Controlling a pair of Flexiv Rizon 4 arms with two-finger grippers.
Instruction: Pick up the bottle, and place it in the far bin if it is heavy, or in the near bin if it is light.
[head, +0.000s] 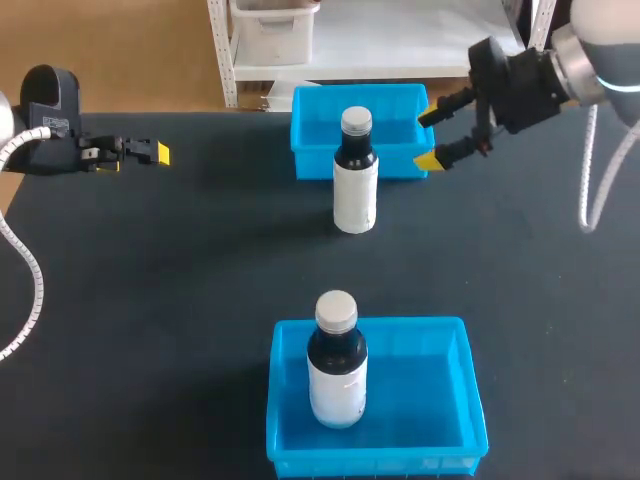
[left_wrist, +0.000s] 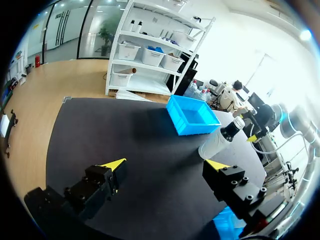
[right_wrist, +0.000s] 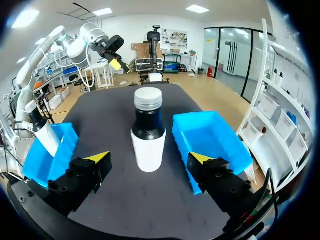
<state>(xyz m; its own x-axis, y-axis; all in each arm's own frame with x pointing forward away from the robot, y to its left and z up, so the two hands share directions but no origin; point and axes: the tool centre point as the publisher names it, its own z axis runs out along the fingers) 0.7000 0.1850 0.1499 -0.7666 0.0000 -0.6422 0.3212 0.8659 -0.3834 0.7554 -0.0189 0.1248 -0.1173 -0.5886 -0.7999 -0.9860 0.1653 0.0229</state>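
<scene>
A dark bottle (head: 355, 180) with a white label and grey cap stands upright on the black table, just in front of the far blue bin (head: 395, 108). My right gripper (head: 430, 138) hovers open to its right, near the far bin's corner. In the right wrist view the bottle (right_wrist: 148, 132) stands a little ahead of the open right gripper (right_wrist: 149, 157), untouched, with the far bin (right_wrist: 212, 137) beside it. A second, similar bottle (head: 337, 375) stands in the near blue bin (head: 425, 395). My left gripper (head: 150, 153) is open at the table's far left, with nothing between its fingers (left_wrist: 114, 164).
The left wrist view shows the standing bottle (left_wrist: 220, 141) and far bin (left_wrist: 192, 117) well ahead across bare black mat. The table's back edge runs just behind the far bin. The near bin (right_wrist: 50, 155) with its bottle (right_wrist: 42, 131) lies off to one side of my right gripper.
</scene>
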